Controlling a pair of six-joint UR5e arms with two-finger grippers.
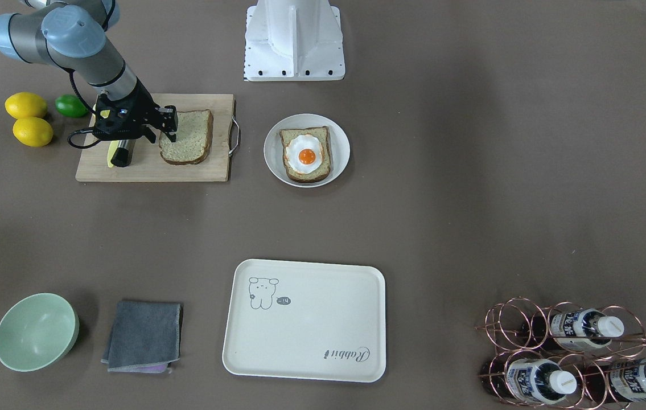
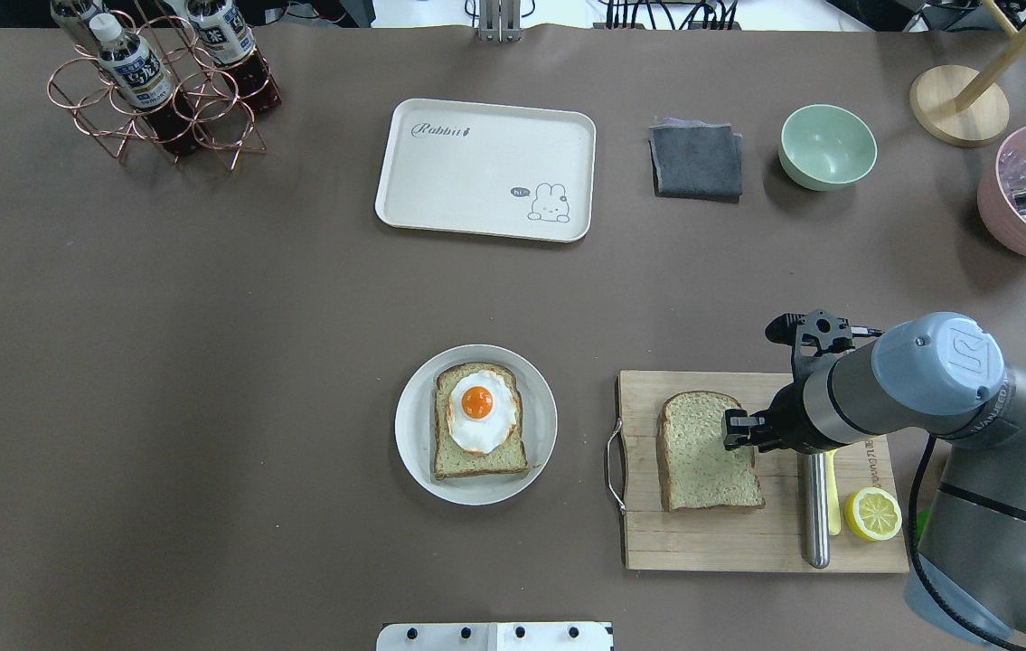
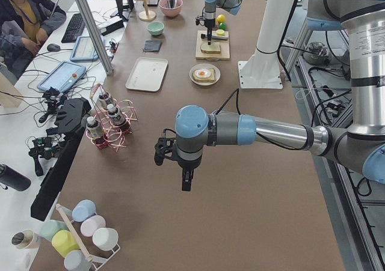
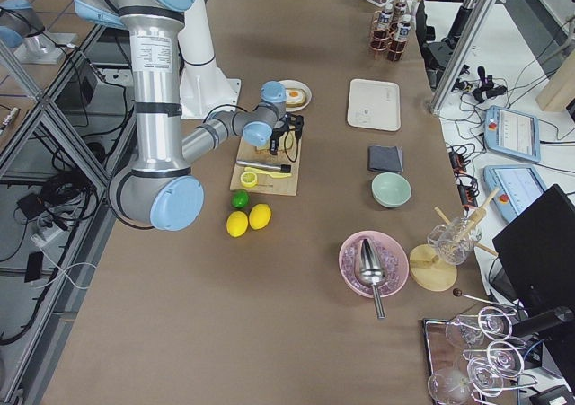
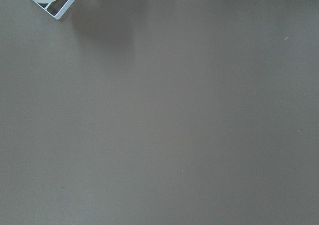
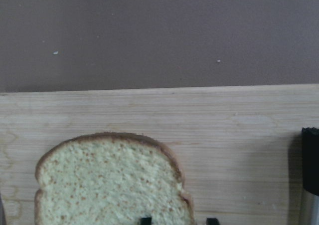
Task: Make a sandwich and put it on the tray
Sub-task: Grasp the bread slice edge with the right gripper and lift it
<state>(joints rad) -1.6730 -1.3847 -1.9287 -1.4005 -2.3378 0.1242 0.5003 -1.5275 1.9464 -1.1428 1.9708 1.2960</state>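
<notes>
One bread slice (image 1: 189,136) lies on the wooden cutting board (image 1: 146,168). The other slice (image 1: 323,171), with the fried egg (image 1: 305,155) on top, lies on the round white plate (image 1: 277,165). My right gripper (image 1: 170,124) is half-open and closing, low over the board slice's edge on the knife side. In the right wrist view its fingertips (image 6: 144,220) stand astride the crust of that slice (image 6: 109,180). The cream tray (image 1: 311,330) is empty at the operators' side. My left gripper (image 3: 186,184) hangs over bare table far away; I cannot tell whether it is open.
A steel-handled knife (image 2: 815,515) and a lemon half (image 2: 872,514) lie on the board behind the gripper. Two lemons (image 1: 27,105) and a lime (image 1: 70,106) sit beside it. A green bowl (image 1: 36,331), a grey cloth (image 1: 143,336) and a bottle rack (image 1: 573,353) flank the tray.
</notes>
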